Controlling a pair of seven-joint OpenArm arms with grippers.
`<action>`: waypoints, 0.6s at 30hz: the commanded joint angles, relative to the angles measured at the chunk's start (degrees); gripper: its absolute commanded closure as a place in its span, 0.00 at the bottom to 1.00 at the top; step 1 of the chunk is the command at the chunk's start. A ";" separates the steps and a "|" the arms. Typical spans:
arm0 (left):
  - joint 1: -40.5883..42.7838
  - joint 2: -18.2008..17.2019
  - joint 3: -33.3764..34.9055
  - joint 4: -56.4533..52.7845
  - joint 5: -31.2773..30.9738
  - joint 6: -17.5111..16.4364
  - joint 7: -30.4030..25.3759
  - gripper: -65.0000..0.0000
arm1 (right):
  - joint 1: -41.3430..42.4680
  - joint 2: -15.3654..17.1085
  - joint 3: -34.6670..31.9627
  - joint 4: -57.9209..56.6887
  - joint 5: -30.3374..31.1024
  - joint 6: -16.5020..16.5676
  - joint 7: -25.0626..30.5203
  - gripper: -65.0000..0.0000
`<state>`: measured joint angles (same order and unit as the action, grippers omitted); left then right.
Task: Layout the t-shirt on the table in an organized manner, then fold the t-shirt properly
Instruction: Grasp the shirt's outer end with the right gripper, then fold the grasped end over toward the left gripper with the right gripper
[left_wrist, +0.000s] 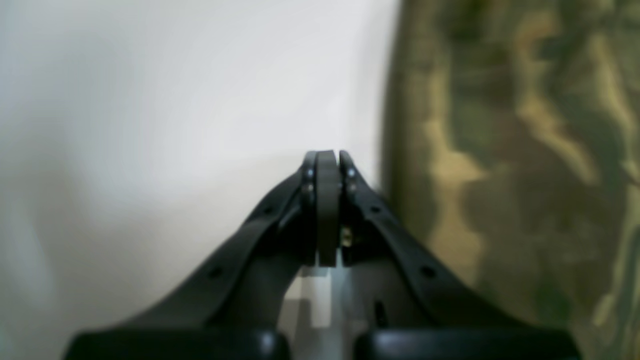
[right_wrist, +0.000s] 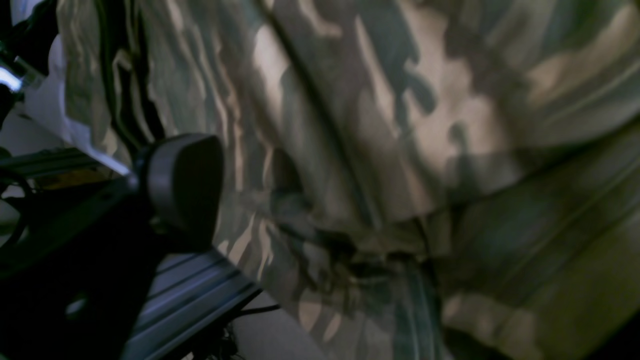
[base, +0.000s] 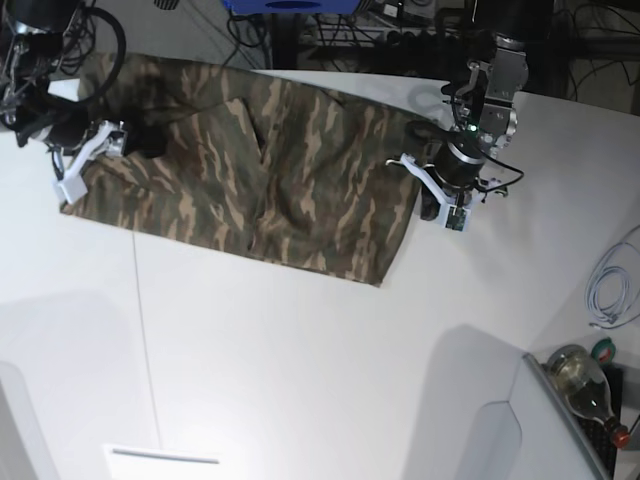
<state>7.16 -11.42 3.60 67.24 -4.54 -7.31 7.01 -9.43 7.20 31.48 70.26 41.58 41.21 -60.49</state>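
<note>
T-shirt (base: 260, 170), camouflage, spread flat, table (base: 330, 370)

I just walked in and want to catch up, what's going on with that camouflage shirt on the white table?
A two-armed robot is handling a soft camouflage t-shirt of olive, brown and tan, spread mostly flat on the large white table. The left gripper is shut and empty, beside the shirt's edge over bare tabletop. The right gripper is at the opposite end of the shirt, right against the cloth; it is open and grips nothing yet. Some folds are visible.
</note>
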 joint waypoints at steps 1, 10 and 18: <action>0.01 -0.40 0.05 0.67 0.18 0.23 0.25 1.00 | 0.16 -0.04 -0.32 -1.12 -3.30 -1.21 -1.62 0.22; 0.89 1.27 3.92 0.67 -0.34 0.23 0.34 1.00 | 6.49 1.11 -1.46 -2.96 -3.39 -1.21 -1.88 0.72; 1.06 5.22 4.10 0.67 0.01 0.23 0.34 1.00 | 14.22 3.13 -10.96 -2.43 -3.39 -9.17 -2.15 1.00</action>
<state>7.97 -6.66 7.33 67.53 -4.56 -6.11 5.61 4.19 9.93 20.34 66.87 37.06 31.35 -62.78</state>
